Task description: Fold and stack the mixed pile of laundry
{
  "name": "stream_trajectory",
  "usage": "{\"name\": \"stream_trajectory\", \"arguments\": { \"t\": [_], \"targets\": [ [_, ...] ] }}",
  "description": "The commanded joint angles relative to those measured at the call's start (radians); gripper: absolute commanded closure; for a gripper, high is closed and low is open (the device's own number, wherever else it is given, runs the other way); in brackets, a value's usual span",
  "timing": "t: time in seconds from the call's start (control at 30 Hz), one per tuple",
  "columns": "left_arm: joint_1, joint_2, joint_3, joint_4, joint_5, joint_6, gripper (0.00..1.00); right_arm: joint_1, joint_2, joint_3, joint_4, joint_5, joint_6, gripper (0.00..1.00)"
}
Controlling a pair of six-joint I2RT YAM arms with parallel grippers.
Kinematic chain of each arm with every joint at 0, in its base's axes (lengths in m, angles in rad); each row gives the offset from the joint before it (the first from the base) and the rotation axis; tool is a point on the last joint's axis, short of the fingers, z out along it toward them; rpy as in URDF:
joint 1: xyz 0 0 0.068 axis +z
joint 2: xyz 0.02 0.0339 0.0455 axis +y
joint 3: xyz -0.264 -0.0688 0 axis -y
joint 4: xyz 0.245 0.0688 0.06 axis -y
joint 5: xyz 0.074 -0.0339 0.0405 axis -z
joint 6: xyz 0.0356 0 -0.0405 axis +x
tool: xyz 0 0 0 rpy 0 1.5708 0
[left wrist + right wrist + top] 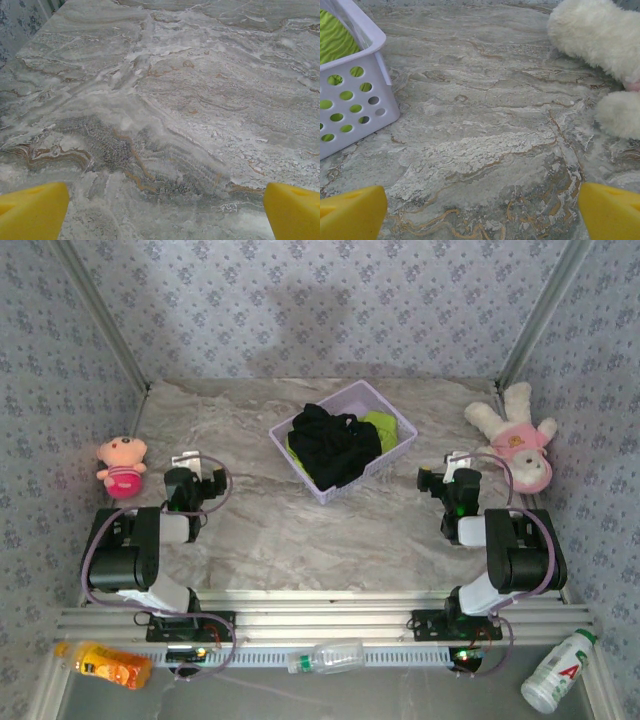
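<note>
The black T-shirt lies crumpled in the lavender basket at the table's middle back, spilling over most of it. Beside it in the basket's right part shows the lime-green T-shirt, also seen through the basket wall. My left gripper rests low at the left, open, with bare marble between its yellow fingertips. My right gripper sits at the right, open over bare marble, its yellow fingertips wide apart. Both grippers are apart from the clothes.
A pink plush doll sits at the far left. A white-and-pink plush lies at the back right, close to my right gripper; its white fur fills that wrist view's corner. Bottles lie below the table's front rail.
</note>
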Motion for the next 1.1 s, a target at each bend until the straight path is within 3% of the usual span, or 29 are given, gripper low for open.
{"name": "stream_trajectory", "arguments": {
  "t": [0.0,0.47,0.7,0.8,0.9,0.93,1.0,1.07],
  "targets": [
    [0.005,-0.007,0.026,0.001,0.022,0.008,0.00,-0.009,0.006,0.023,-0.004,-0.013,-0.017,0.00],
    [0.003,-0.022,0.038,-0.034,0.003,0.005,0.00,-0.007,-0.033,0.041,-0.061,-0.029,-0.024,0.00],
    [-0.021,-0.176,0.281,-0.582,-0.075,-0.078,0.00,0.010,-0.267,0.203,-0.522,0.045,0.025,0.00],
    [-0.033,-0.185,0.403,-0.799,-0.078,-0.182,0.00,0.003,-0.374,0.288,-0.725,0.066,0.166,0.00],
    [-0.045,-0.172,0.511,-0.975,-0.047,-0.298,0.00,-0.021,-0.436,0.387,-0.944,0.061,0.412,0.00],
    [-0.045,-0.158,0.551,-1.036,-0.022,-0.339,0.00,-0.038,-0.453,0.411,-1.018,0.032,0.523,0.00],
    [-0.047,-0.127,0.617,-1.133,0.043,-0.406,0.00,-0.102,-0.479,0.422,-1.015,-0.180,0.548,0.00],
    [-0.065,-0.103,0.649,-1.186,0.081,-0.472,0.00,-0.116,-0.487,0.442,-1.009,-0.269,0.585,0.00]
  ]
}}
